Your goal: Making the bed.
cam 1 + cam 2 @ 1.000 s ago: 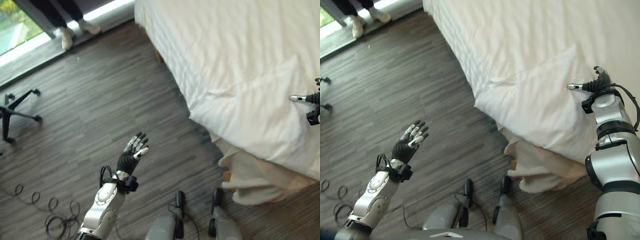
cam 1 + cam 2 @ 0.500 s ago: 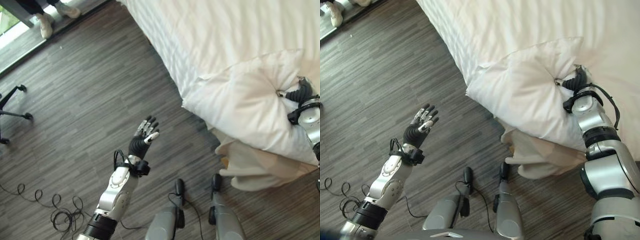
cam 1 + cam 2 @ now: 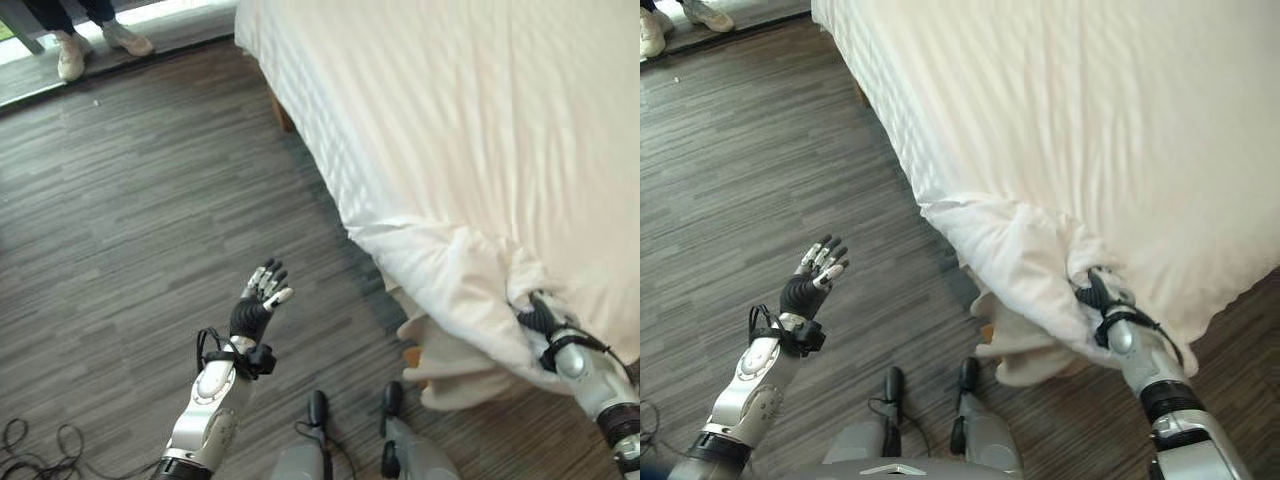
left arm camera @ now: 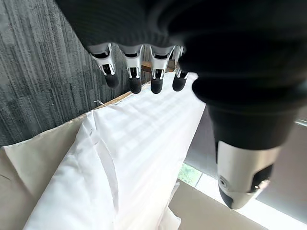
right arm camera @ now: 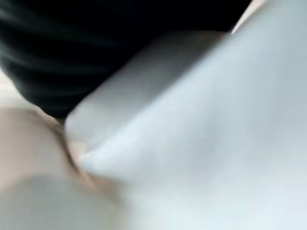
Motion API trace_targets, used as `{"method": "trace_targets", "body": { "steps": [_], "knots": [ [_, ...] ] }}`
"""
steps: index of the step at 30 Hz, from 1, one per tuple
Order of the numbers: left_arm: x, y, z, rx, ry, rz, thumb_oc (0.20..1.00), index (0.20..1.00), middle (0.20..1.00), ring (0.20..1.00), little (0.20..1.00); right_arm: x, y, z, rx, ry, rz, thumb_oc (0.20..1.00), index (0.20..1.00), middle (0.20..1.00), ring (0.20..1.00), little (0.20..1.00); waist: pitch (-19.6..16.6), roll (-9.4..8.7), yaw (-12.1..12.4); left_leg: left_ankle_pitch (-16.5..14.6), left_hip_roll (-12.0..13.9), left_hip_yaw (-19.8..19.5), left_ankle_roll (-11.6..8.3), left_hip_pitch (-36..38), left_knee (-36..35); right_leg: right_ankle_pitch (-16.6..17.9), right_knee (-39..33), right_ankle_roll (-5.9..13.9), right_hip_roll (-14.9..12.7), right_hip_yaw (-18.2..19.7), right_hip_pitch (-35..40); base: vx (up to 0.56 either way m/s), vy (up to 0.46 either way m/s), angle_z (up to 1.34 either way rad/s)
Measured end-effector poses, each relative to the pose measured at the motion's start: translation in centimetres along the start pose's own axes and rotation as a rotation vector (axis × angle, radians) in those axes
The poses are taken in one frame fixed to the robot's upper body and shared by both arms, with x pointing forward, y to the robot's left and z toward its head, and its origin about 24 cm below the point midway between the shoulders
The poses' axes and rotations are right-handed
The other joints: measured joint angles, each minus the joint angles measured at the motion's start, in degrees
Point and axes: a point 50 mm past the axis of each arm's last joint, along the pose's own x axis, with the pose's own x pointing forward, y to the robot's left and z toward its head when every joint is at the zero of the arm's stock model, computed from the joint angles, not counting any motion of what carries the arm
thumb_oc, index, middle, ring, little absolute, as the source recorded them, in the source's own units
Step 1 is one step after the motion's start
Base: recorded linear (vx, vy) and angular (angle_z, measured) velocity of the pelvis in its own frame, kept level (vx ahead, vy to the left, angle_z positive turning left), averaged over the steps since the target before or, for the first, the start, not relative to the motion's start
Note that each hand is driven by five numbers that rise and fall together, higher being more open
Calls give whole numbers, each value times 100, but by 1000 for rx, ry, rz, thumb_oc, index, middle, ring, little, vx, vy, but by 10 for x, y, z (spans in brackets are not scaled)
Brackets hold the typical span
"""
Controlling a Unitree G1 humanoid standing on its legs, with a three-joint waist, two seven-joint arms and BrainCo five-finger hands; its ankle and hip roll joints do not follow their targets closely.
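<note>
R robot hand (image 3: pixel 1095 293) buried in bunched white duvet (image 3: pixel 1020 250), grip unclear; L robot hand (image 3: pixel 256 300) open.

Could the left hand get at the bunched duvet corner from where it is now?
Probably not without stepping closer: the left hand hangs open over bare floor, apart from the duvet corner, though nothing stands between them.

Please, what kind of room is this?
Probably a bedroom, perhaps a hotel room: a large bed with a white duvet, dark wood-look flooring, and a bright window where a person stands.
</note>
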Motion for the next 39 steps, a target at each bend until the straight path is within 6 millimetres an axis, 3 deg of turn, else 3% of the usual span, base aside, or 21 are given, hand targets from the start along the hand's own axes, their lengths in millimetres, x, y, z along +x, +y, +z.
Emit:
{"method": "trace_targets", "body": {
  "steps": [8,14,19,22,24,26,28,30,31,32,35,39],
  "knots": [
    [-11,13,-6,21,39,56,1000,1000,1000,1000,1000,-15,44,-17,32,143,105,200,200,200,200,200,-72,-119,-52,-134,-122,46,34,500,-5,-106,-19,176,-138,197,487,31,49,-1],
    [-17,16,-11,23,62,64,1000,1000,1000,1000,1000,-24,59,-22,40,191,151,200,200,200,200,200,-107,-118,-82,-215,-120,89,47,747,-8,-138,-8,218,-134,301,708,39,37,-5],
    [-18,17,-11,32,72,53,1000,1000,1000,1000,1000,-36,77,-32,57,246,233,200,200,200,200,200,-340,-93,-107,-260,-123,193,39,866,-7,-138,0,217,-127,387,798,18,17,-10],
    [-17,14,-11,29,75,30,1000,1000,1000,1000,1000,-55,94,-46,75,301,325,200,200,200,200,200,-549,-64,-117,-282,-124,245,40,907,-8,-137,0,217,-124,439,821,9,-1,-10],
    [-18,13,-13,26,80,22,1000,1000,1000,1000,1000,-79,117,-56,68,337,453,200,200,200,200,200,-561,-59,-118,-316,-107,279,33,968,-36,-141,-1,220,-110,462,873,12,-11,-7],
    [-22,13,-17,18,95,30,1000,1000,1000,1000,1000,-122,156,-60,51,361,672,200,200,200,200,200,-577,-27,-104,-317,-96,297,32,962,-38,-150,-1,214,-97,473,863,6,-3,-6],
    [-29,16,-26,7,129,53,1000,1000,1000,1000,1000,-158,190,-48,117,384,789,200,200,200,200,200,-602,99,-126,-330,-92,357,35,965,-38,-150,-3,212,-84,534,836,4,-3,-19],
    [-40,20,-39,-10,180,86,1000,1000,1000,1000,1000,-168,201,-40,149,384,820,200,200,200,200,200,-706,303,-270,-371,-91,382,55,976,-39,-150,-19,213,-77,599,829,-5,-3,-22],
    [-39,18,-44,-28,202,87,1000,1000,1000,1000,1000,-167,196,-48,137,397,821,818,818,818,818,818,-766,404,-344,-399,-85,388,41,996,-39,-168,-26,237,-74,602,857,-20,4,-4],
    [-38,17,-44,-32,199,81,1000,1000,1000,1000,1000,-168,194,-52,133,406,838,1000,1000,1000,1000,1000,-773,428,-340,-400,-77,385,39,1011,-39,-180,-25,235,-65,601,867,-19,7,3],
    [-39,16,-45,-33,203,80,1000,1000,1000,1000,1000,-177,196,-61,177,483,877,1000,1000,1000,1000,1000,-762,440,-302,-397,-52,400,41,1041,-38,-182,-19,231,-27,610,869,-10,6,0],
    [-34,16,-42,-28,197,60,1000,1000,1000,1000,1000,-191,189,-88,325,682,845,1000,1000,1000,1000,1000,-679,446,-271,-416,-57,510,52,1075,-37,-180,-13,230,-29,689,864,-11,7,-11]
  ]
}}
